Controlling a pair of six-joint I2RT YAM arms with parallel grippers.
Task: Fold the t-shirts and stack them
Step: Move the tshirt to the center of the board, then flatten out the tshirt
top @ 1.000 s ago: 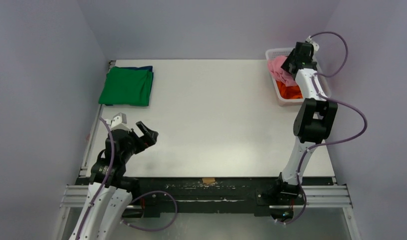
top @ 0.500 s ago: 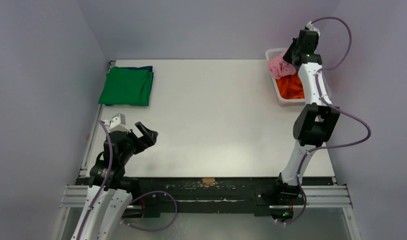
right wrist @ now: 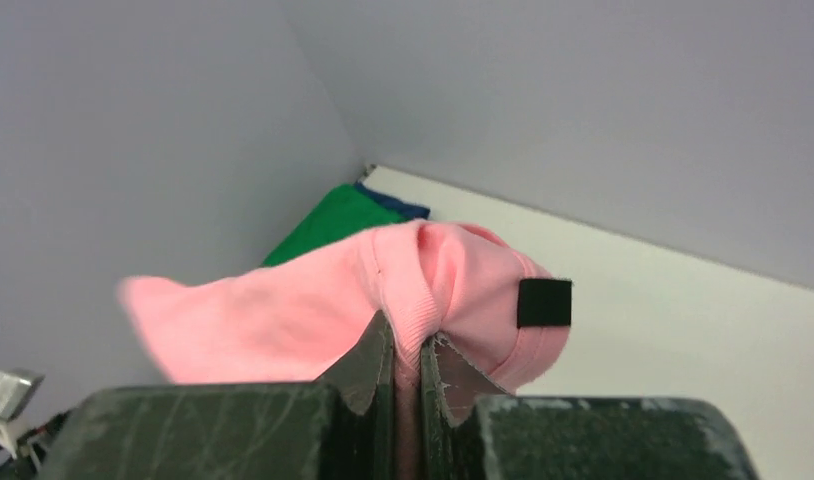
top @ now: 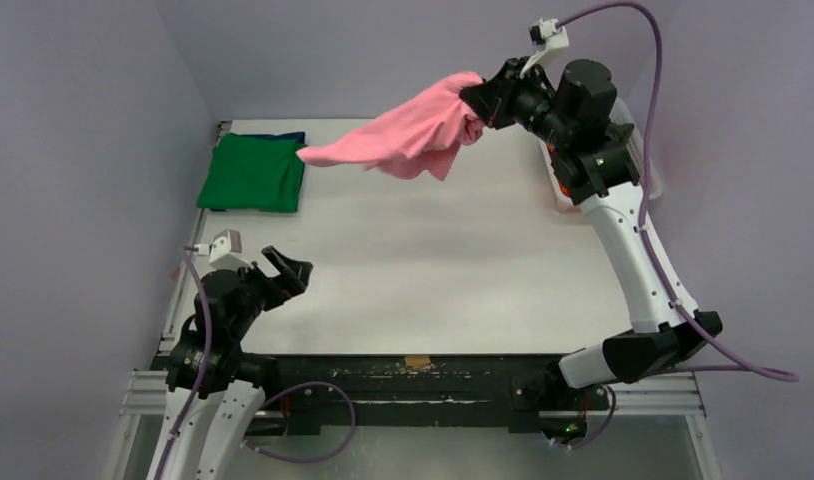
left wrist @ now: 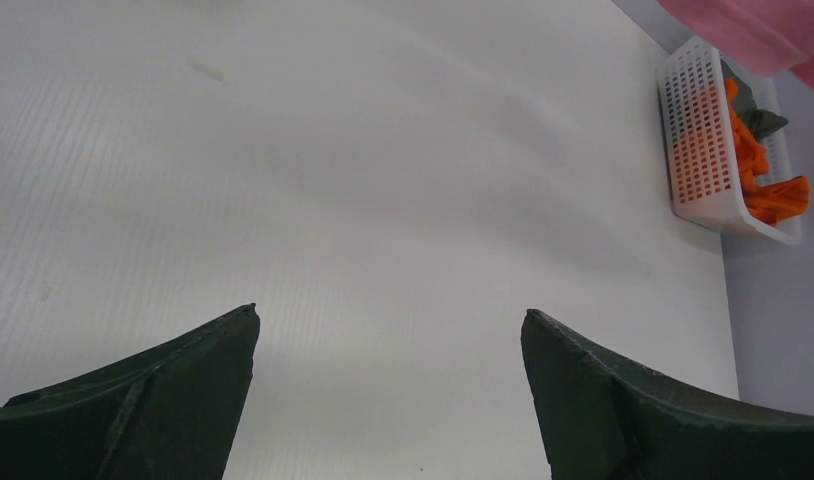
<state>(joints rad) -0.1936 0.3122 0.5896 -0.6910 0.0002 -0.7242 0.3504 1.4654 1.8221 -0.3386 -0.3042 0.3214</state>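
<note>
My right gripper (top: 480, 98) is shut on the light pink t-shirt (top: 403, 138) and holds it high above the back of the table; the cloth streams out to the left. In the right wrist view the jaws (right wrist: 408, 340) pinch its ribbed collar (right wrist: 423, 290). A folded green t-shirt (top: 254, 172) lies at the back left on a dark blue one (top: 288, 136). An orange t-shirt (left wrist: 758, 165) and a grey one (left wrist: 753, 105) lie in the white basket (left wrist: 698, 150). My left gripper (top: 289, 272) is open and empty over the near left of the table.
The white mesh basket (top: 563, 195) stands at the table's back right edge, mostly hidden behind my right arm in the top view. Grey walls close in the table on three sides.
My right gripper has lifted the pink t-shirt out of the basket and swung it up and left over the table. The left arm has barely moved.
</note>
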